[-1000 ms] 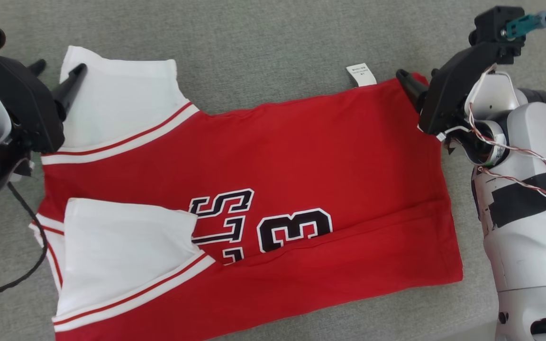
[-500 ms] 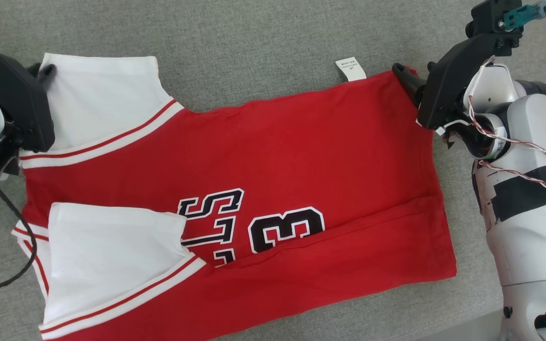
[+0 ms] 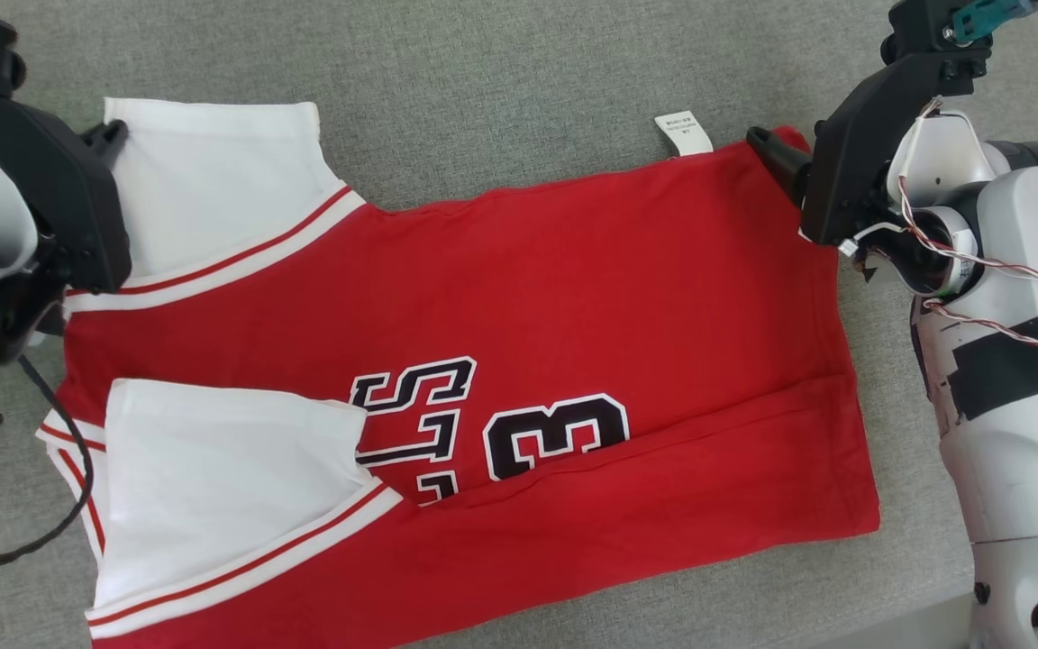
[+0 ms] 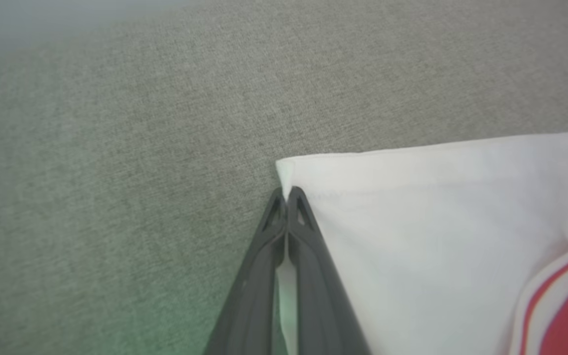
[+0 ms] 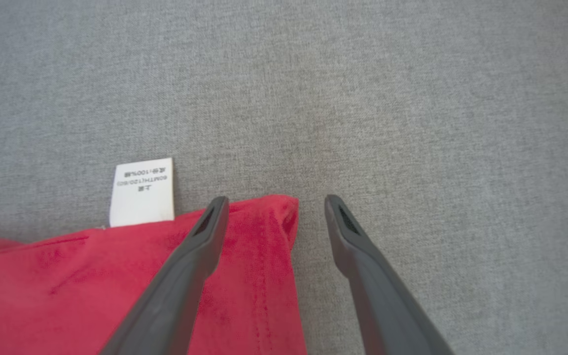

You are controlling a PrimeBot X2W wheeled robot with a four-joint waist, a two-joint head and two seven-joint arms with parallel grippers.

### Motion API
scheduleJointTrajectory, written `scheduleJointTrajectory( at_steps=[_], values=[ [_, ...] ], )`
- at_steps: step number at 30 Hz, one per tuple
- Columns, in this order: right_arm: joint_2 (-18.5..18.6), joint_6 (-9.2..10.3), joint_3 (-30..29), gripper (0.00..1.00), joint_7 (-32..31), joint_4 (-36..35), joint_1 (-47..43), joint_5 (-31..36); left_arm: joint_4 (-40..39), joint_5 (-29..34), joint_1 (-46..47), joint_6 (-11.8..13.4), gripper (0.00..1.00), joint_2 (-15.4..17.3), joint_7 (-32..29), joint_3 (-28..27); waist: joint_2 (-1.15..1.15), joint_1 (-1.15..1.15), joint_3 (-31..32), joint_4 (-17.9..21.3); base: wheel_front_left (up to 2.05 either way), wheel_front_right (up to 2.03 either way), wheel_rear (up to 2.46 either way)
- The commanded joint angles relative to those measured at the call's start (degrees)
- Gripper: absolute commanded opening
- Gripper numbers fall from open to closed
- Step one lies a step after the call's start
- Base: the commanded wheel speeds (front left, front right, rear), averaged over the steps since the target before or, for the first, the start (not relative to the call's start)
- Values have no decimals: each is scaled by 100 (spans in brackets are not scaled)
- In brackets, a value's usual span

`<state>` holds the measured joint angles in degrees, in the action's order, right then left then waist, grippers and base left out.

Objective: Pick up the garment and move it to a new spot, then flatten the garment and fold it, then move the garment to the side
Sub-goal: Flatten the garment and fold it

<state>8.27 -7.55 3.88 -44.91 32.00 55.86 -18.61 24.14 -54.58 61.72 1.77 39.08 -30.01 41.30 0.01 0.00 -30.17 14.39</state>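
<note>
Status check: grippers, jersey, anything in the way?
Left gripper: jaws shut on white sleeve corner. Right gripper: jaws open, straddling the jersey hem corner. Jersey lies flat on grey surface. Only the care tag lies near the right jaws.

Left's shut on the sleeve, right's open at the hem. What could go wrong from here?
1. The left tool pinches only the outer corner of the white sleeve; so thin a bite might slip on lifting.
2. The right tool is open, with just the tip of the red hem corner between its fingers; closing could catch little cloth, and a one-sided lift would probably skew the jersey.
</note>
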Motion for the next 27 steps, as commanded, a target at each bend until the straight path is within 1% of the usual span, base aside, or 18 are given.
scheduleJointTrajectory(
  at_steps=[1, 8, 11, 17, 21, 22, 23, 24, 25, 27],
  values=[
    [68, 13, 13, 100, -60, -60, -99, 5, -13, -41, -109, 12, 0, -43, 6, 38, -1, 0, 10, 0, 0, 0, 0],
    [250, 13, 65, 100, -476, -296, -265, 192, -88, -67, -105, 11, 0, -76, 43, 29, -1, 0, 19, -21, 0, 0, 0],
    [187, 13, 57, 100, -493, -260, -322, 162, -108, -81, -133, 7, 0, -90, 53, 32, -1, 0, 28, -53, 0, 0, 0],
    [51, 13, 224, 100, -583, -65, -341, 19, -132, -115, -165, 16, 0, -101, 59, 34, -1, 0, 20, -109, 0, 0, 0],
    [42, 5, 334, 100, -446, 61, -280, -73, -163, -146, -154, 9, 0, -154, 125, 1, -1, 0, 5, -152, 0, 0, 0],
    [58, 5, 346, 90, -389, 104, -248, -70, -166, -144, -145, 3, 0, -161, 136, 3, -1, 0, 2, -162, 0, 0, 0],
    [66, 5, 365, 44, -341, 154, -216, -56, -169, -132, -138, -2, 0, -168, 155, 12, -1, 0, 0, -172, 0, 0, 0],
    [67, 5, 397, 27, -301, 202, -190, -53, -178, -93, -125, -21, 0, -167, 169, 33, -1, 0, -1, -180, 0, 0, 0],
    [77, 5, 413, 0, -237, 238, -179, -60, -181, -69, -117, -28, 0, -170, 200, 40, -1, 0, -1, -187, 0, 0, 0],
    [119, 5, 450, 0, -93, 295, -139, -48, -188, -40, -126, -70, 0, -190, 323, 23, -1, 0, 9, -199, 0, 0, 0]
  ],
)
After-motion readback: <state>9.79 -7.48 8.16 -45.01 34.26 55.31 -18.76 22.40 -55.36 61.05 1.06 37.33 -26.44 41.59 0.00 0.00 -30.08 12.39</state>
